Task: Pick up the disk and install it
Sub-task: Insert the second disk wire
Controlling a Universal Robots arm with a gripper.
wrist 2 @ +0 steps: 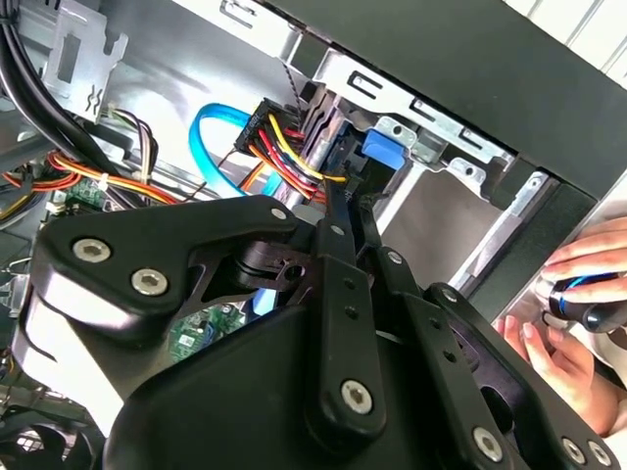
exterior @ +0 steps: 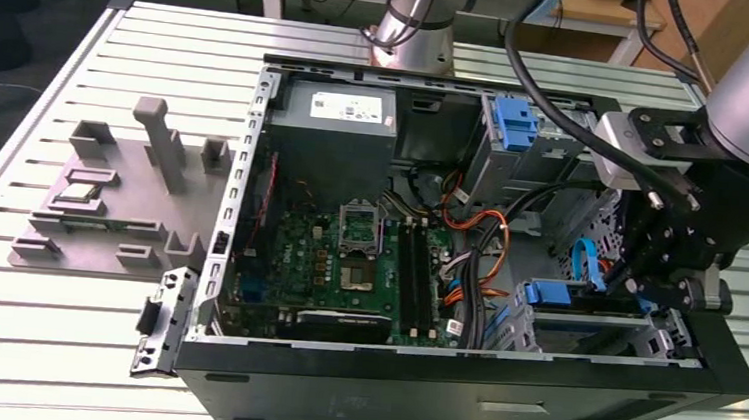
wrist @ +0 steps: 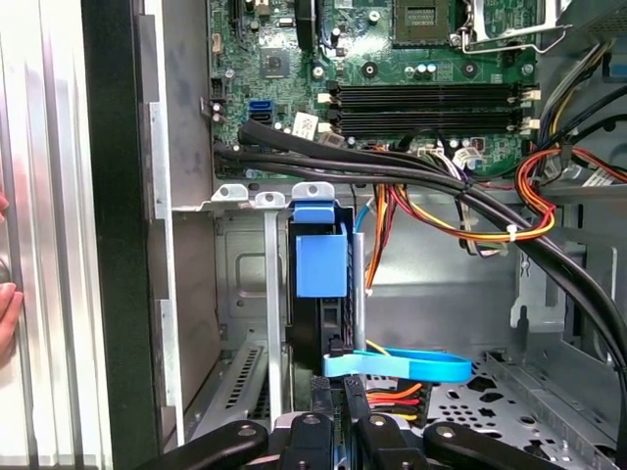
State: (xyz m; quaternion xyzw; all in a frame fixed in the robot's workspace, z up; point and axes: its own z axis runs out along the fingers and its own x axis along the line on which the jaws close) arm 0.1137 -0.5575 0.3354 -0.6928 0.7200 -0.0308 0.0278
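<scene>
Install step: disk (wrist: pixel 320 264) sits edge-on in the drive bay (wrist: pixel 245 201) of the computer case (exterior: pixel 469 378), gripper (wrist: pixel 338 387) pinching its rear edge. Seating it fully calls for a straight push.
</scene>
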